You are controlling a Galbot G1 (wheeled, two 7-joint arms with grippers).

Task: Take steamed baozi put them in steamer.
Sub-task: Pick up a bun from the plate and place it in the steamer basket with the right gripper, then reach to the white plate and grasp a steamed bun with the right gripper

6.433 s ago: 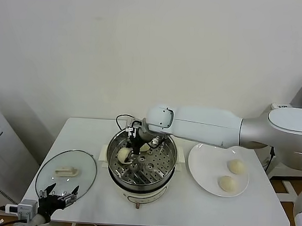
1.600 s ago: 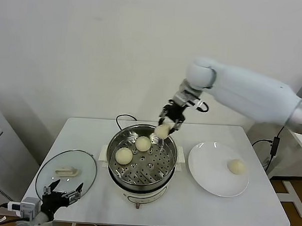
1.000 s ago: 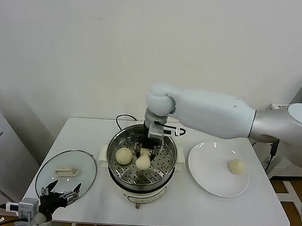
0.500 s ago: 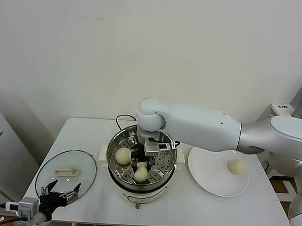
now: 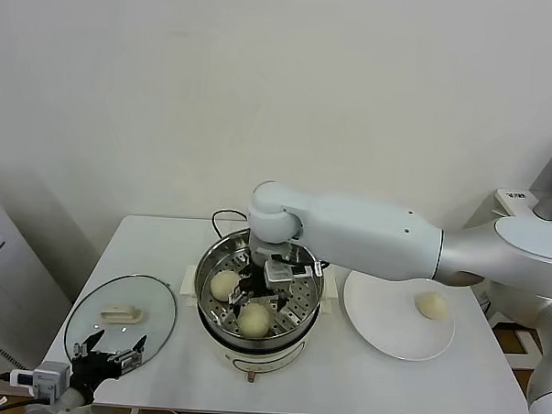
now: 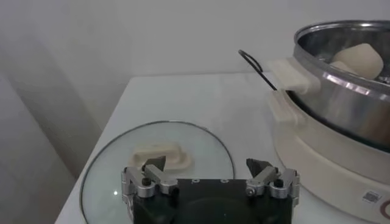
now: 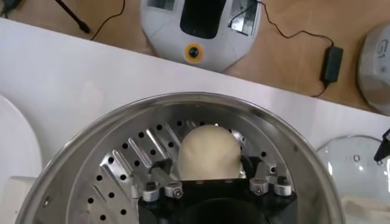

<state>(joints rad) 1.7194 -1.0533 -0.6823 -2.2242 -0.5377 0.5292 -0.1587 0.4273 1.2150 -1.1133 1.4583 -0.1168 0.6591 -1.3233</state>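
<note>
Your right pincer (image 5: 256, 296) hangs inside the steamer (image 5: 211, 268), fingers spread and released around a bun (image 5: 254, 320) resting on the perforated tray near the front wall. A second bun (image 5: 224, 284) sits beside it to the left; another waits on the white plate (image 5: 380, 333), on the bench (image 5: 164, 243). Lift straight up so the fingers clear the bun without nudging it. Your left pincer (image 6: 210, 176) idles open over the glass lid (image 6: 109, 176).

Left gripper (image 6: 209, 176) (spread) above glass lid (image 6: 152, 159)
</note>
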